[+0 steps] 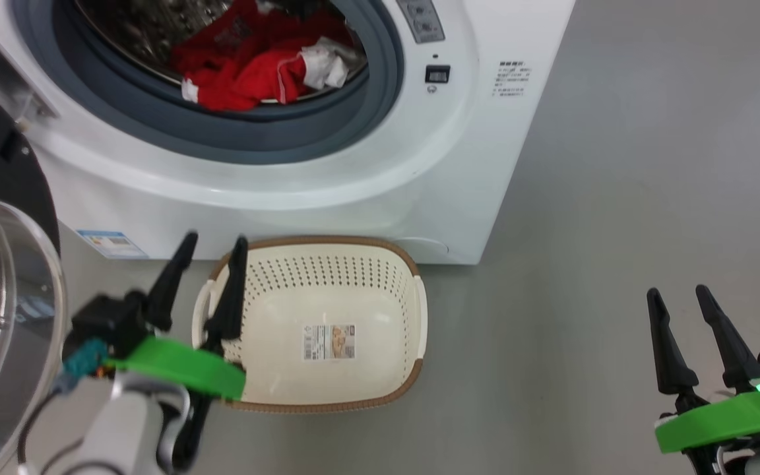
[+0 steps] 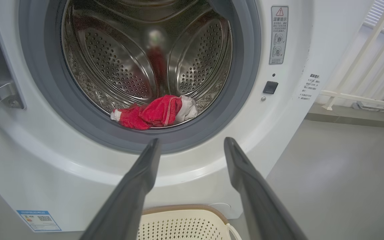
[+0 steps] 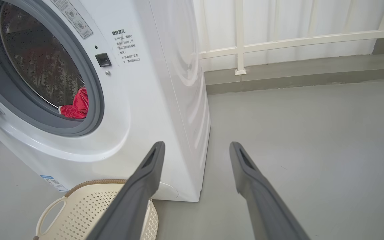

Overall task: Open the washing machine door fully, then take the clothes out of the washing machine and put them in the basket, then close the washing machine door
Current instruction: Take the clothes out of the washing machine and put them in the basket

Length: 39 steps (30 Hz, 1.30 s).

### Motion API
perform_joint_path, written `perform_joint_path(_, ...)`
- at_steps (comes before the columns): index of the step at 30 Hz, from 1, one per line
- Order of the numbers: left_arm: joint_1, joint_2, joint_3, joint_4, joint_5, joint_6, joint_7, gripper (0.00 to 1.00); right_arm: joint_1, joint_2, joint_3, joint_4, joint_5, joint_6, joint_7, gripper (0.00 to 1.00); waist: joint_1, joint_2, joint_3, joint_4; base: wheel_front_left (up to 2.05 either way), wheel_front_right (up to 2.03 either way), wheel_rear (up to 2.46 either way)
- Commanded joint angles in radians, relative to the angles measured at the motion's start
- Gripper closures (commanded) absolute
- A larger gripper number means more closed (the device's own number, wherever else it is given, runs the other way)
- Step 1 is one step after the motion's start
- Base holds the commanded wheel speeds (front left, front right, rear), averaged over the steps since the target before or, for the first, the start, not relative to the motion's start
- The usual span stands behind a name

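1. The washing machine [image 1: 327, 191] stands on a grey floor [image 1: 617, 231], its round opening uncovered.
2. The washing machine door [image 1: 4, 310] is swung out to the robot's left. Its clear glass bowl bulges at the left edge of the head view, with the black rim above it.
3. The clothes [image 1: 254, 66] lie inside the steel drum [image 2: 122, 66], a bunch of red fabric with white pieces. They sit low at the front of the drum, right behind the grey-blue gasket [image 1: 254, 138].
4. The basket [image 1: 327, 241] sits on the floor just in front of the machine's base, below the opening. A label [image 1: 329, 341] shows on its bare bottom.
5. A blue sticker [image 1: 111, 243] is low on the machine's front, to the left of the basket.
6. The left gripper [image 1: 216, 239] has its two dark fingers spread apart and holds nothing. In the head view it overlaps the basket's left end, and its wrist view looks straight into the drum.
7. The right gripper [image 1: 677, 292] also has its fingers spread and holds nothing. It is above bare floor, well apart from the basket, to the right of the machine.
8. A white railing [image 3: 278, 41] runs behind the machine in the right wrist view.
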Motion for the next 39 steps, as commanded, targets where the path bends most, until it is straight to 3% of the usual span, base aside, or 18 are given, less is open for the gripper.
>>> perform_joint_path(1, -0.07, 0.028, 0.022, 0.004, 0.002, 0.002, -0.005, 0.0, -0.036, -0.009, 0.023, -0.028, -0.005, 0.008, -0.007, 0.0, 0.0, 0.0, 0.045, -0.013, 0.0, 0.0, 0.0)
perform_joint_path(21, -0.714, 0.095, -0.132, 0.524, -0.044, 0.002, -0.005, 0.0, -0.17, 0.018, 0.046, -0.048, 0.001, 0.008, -0.007, 0.0, 0.0, 0.0, 0.284, -0.078, 0.0, 0.0, 0.0)
perform_joint_path(39, -1.028, 0.146, -0.251, 0.775, -0.108, 0.002, 0.001, 0.0, -0.239, 0.036, 0.077, -0.054, 0.002, 0.008, -0.007, 0.0, 0.0, 0.0, 0.414, -0.136, 0.0, 0.0, 0.0)
